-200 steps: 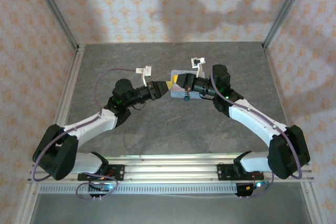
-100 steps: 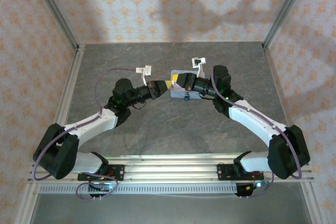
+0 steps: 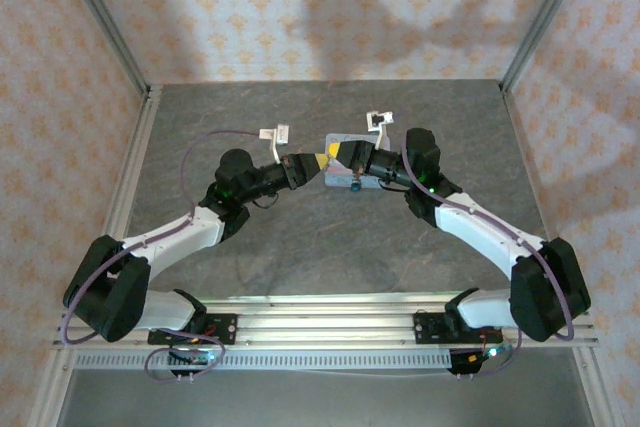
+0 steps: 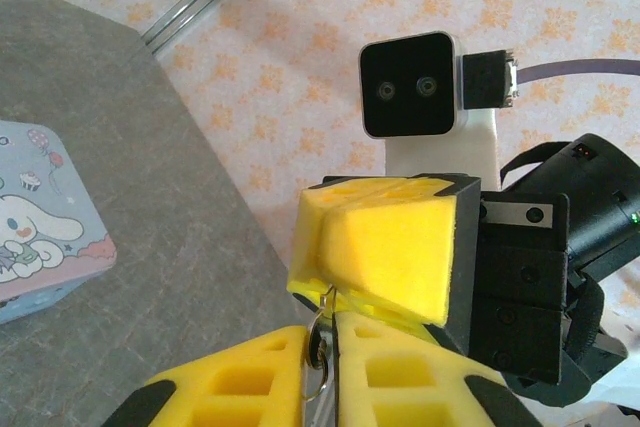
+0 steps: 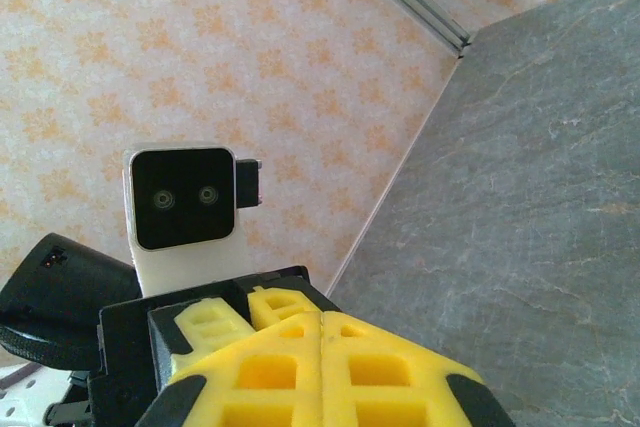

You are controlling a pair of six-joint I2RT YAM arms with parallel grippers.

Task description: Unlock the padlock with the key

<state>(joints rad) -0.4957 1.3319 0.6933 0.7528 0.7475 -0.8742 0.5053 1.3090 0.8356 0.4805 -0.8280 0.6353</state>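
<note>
My left gripper and right gripper meet tip to tip above the grey table, as the top view shows, left gripper against right gripper. The yellow pads of the left one are closed round a small silver key with its ring. The key's thin tip reaches up into the seam of the right gripper's pads. From the right wrist, the right gripper has its pads pressed flat together with no gap. The padlock is hidden.
A pale blue cartoon-printed tin lies on the table under the right gripper, its near edge showing in the top view. Patterned walls and aluminium rails enclose the table on three sides.
The two grippers stay tip to tip over the tin. Both arms have shifted only very slightly.
</note>
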